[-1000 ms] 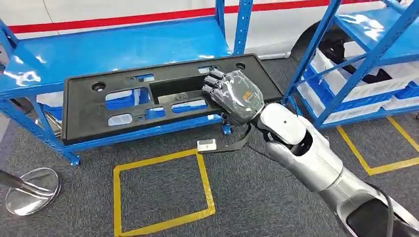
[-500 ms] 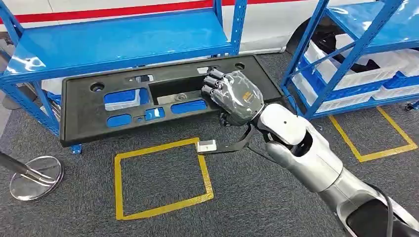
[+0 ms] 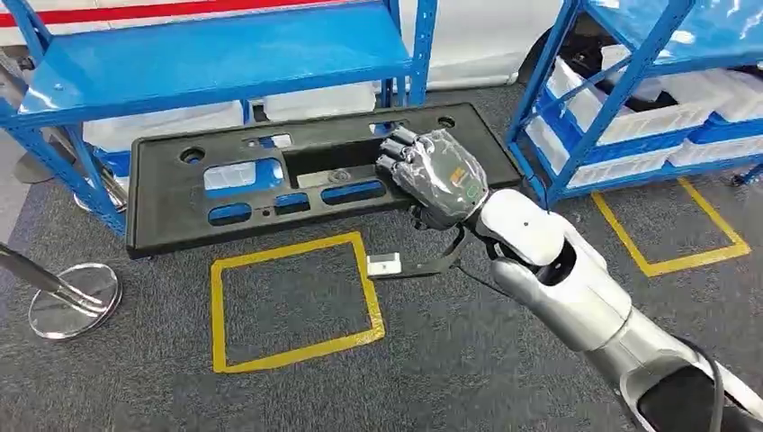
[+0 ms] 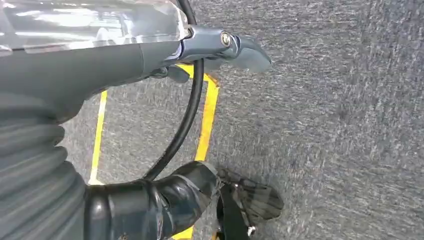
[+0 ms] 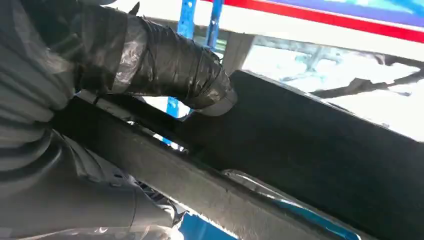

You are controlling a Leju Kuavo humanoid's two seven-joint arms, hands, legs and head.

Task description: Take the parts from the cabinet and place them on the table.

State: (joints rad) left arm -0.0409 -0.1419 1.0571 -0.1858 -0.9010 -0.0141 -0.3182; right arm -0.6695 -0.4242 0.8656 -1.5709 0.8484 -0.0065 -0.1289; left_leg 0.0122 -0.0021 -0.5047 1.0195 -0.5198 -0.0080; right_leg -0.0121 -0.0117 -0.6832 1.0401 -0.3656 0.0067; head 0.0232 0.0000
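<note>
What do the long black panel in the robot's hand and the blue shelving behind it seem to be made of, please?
The black panel looks like moulded plastic: matte, with formed cut-outs and round holes. The right hand grips it. The blue shelving appears to be painted metal: glossy, with bright glare on its flat top, though the frames cannot confirm it.

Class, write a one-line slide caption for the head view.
Right hand grips a long black plastic part, carried in front of the blue rack above a yellow floor square.

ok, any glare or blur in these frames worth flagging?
Head view: glare patches on the blue shelf, otherwise sharp. Right wrist view: background past the black panel blown out white; right hand soft. Left wrist view: left hand fairly sharp, carpet blurred.
</note>
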